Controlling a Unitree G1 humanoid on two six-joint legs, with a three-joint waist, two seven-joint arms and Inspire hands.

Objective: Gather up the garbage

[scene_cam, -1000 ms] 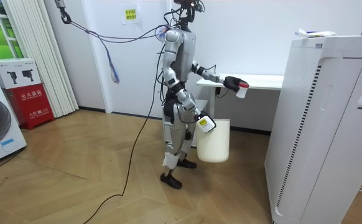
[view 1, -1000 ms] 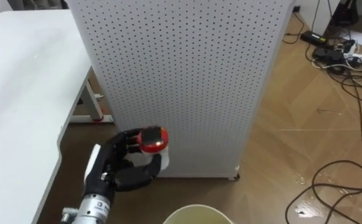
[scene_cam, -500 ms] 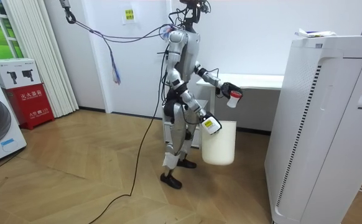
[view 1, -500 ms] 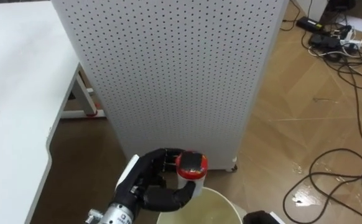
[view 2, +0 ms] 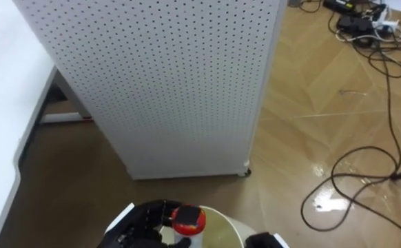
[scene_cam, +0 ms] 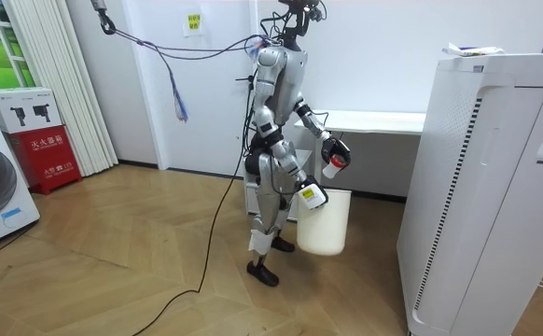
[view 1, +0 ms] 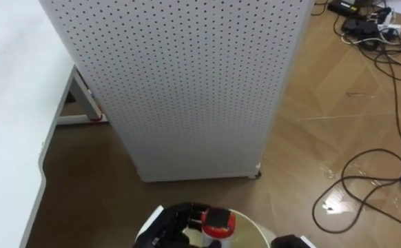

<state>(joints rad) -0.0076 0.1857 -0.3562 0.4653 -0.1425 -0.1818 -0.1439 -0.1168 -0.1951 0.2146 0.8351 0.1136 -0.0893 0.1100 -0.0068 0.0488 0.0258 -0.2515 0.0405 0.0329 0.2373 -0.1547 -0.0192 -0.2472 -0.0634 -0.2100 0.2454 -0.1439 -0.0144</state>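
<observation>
Wooden flooring point(view 1: 324, 138) is spreading beyond the left hand point(view 1: 180, 222), and a tall white perforated panel point(view 1: 187, 83) is standing on it just ahead of the hand; a white table point(view 1: 7, 103) is lying off to the hand's left, and black cables point(view 1: 386, 69) are trailing over the floor far to its right; the left hand is curling round a small white container point(view 1: 218, 222) with a red lid, so the garbage is sitting in this hand, over the open mouth of a cream bucket point(view 1: 252, 233); in the room view the robot is standing beside the table and holding the container a little over the bucket. The container is looking light and stiff, probably thin plastic, so I am judging that a mild squeeze is being enough; a hard one could be denting it, and the smooth wall could be slipping; holding it round the body just under the lid, as the hand is doing, is seeming the safest place. The lower edge of both eye views is cutting off most of the hand, the container's base and nearly all of the bucket; the right hand point(scene_cam: 306, 192) is showing at the bucket's rim in the room view, but its state I cannot tell; whether anything is lying inside the container or the bucket is also hidden.
</observation>
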